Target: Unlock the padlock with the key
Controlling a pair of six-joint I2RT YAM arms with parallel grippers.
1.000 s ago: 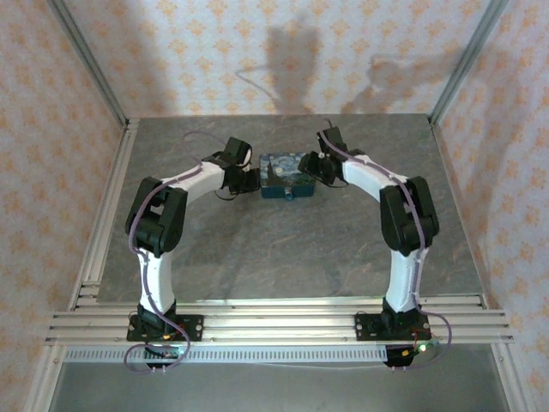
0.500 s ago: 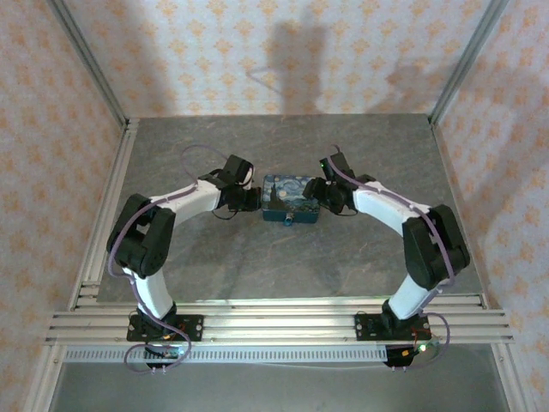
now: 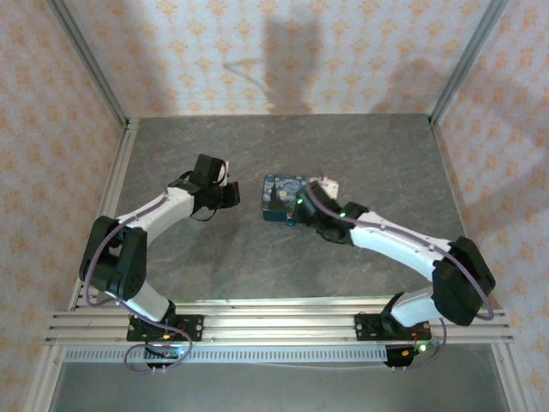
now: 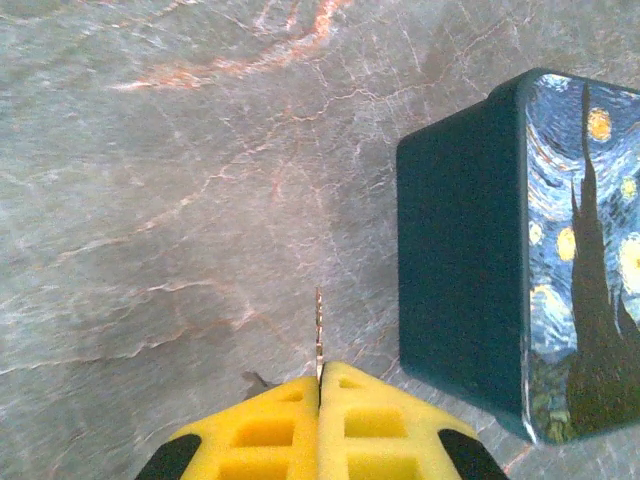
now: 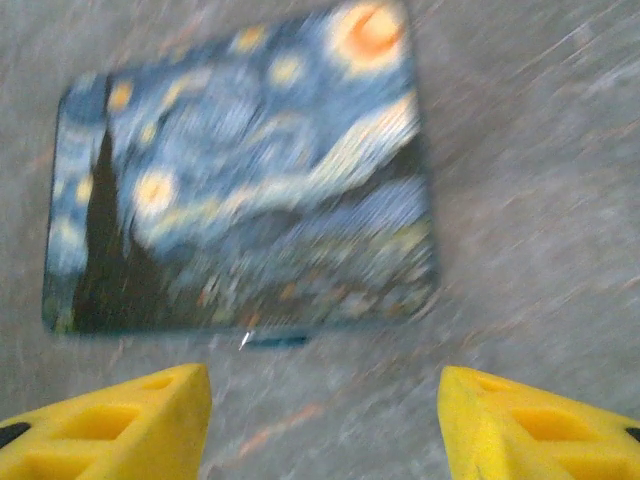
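Note:
My left gripper [image 4: 320,372] is shut on the key [image 4: 319,328]. The thin pale gold blade sticks straight out from between the yellow pads, above the table. From above, that gripper [image 3: 233,196] hangs a short way left of the blue swirl-painted tin [image 3: 281,190]. The tin's dark side [image 4: 455,250] faces the key. The padlock [image 5: 272,341] is a small bluish shape with a metal glint, lying at the tin's near edge [image 5: 240,200]; motion blurs it. My right gripper [image 5: 325,400] is open, its yellow fingers spread wide just short of the padlock. It sits at the tin's near right corner [image 3: 302,211].
The grey marbled table [image 3: 257,257] has bare room in front of the tin. Aluminium rails [image 3: 274,322] run along the near edge and the left side. Patterned walls close in the back and both sides.
The left gripper has drawn back to the left, away from the tin, with the key in it. The right arm has swung from the tin's right side round to its near right corner.

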